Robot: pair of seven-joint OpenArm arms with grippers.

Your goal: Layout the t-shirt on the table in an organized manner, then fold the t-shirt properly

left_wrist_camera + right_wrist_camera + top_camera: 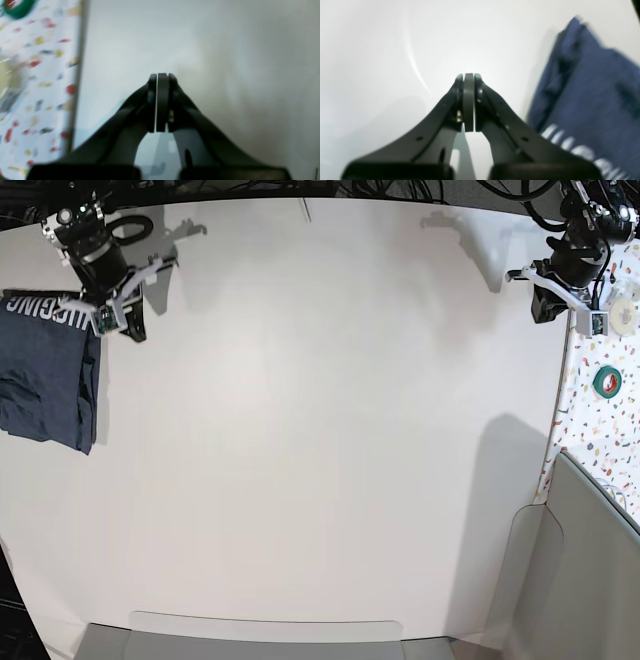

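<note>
Worktop point(320, 430), a large plain white matte flat surface, fills nearly all of my base view, and most of it lies bare. Along its edge on that view's right runs a colourful speckled terrazzo-patterned strip point(600, 420), which I also see at the left of the left wrist view. The dark heathered navy-blue short-sleeved cotton t-shirt point(45, 375) sits folded into a compact rectangle at the far left edge of the base view, resting on the worktop, with white block lettering showing along its upper end. My right arm's black gripper point(469, 102) hangs just beside the shirt's lettered end, and in the right wrist view the blue fabric lies to the right of the fingers point(480, 105), apart from them; those fingers are pressed together with nothing between them. My left arm's black gripper point(160, 102) is well apart from the shirt, over the opposite side of the worktop near the speckled strip, and its fingers point(172, 105) are likewise pressed together on nothing, with only a hairline of light between the pads. A green roll of tape point(606, 381) lies on the speckled strip, and a pale roll point(623, 317) sits near it, close to the left arm.
</note>
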